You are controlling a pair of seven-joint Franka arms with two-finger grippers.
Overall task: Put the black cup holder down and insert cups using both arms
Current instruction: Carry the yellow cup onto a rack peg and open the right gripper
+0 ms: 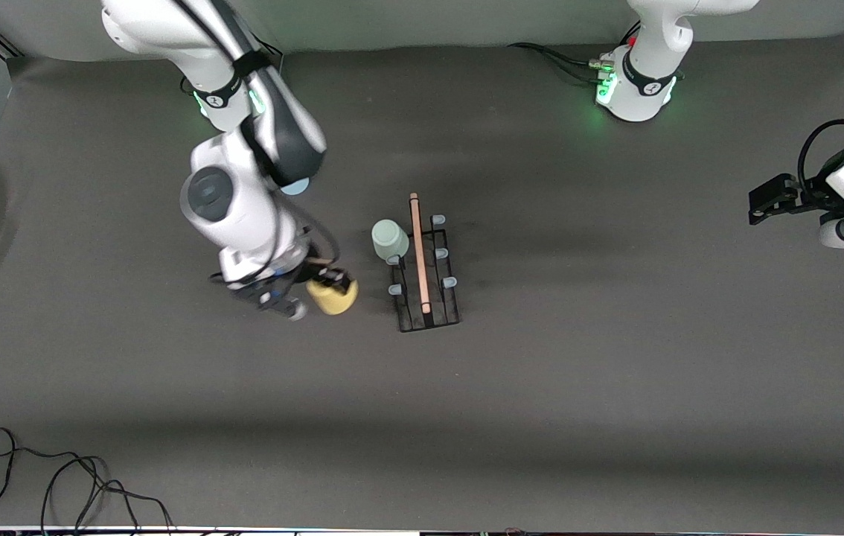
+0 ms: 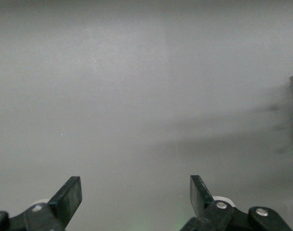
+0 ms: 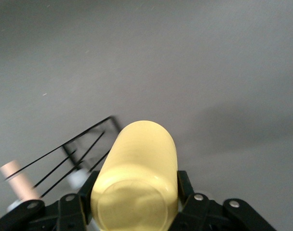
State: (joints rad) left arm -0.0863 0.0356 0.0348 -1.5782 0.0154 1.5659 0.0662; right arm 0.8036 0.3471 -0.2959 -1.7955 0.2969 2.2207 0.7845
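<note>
The black cup holder (image 1: 429, 286) lies at the middle of the table, its light-wood rod handle (image 1: 419, 253) running along it and pale-blue pegs on both sides. A pale grey-green cup (image 1: 390, 240) sits upside down on a peg on the side toward the right arm's end. My right gripper (image 1: 329, 286) is shut on the yellow cup (image 1: 333, 296) beside the holder, its fingers (image 3: 185, 185) clamping the cup's sides. In the right wrist view the yellow cup (image 3: 139, 173) points its base at the camera, with the holder's wires (image 3: 84, 144) close by. My left gripper (image 1: 761, 205) waits open at the left arm's end, nothing between its fingers (image 2: 69, 195).
A pale blue rounded thing (image 1: 294, 186) peeks out from under the right arm, mostly hidden. Loose black cables (image 1: 57, 476) lie near the table's front edge at the right arm's end. The grey mat (image 1: 615, 372) covers the table.
</note>
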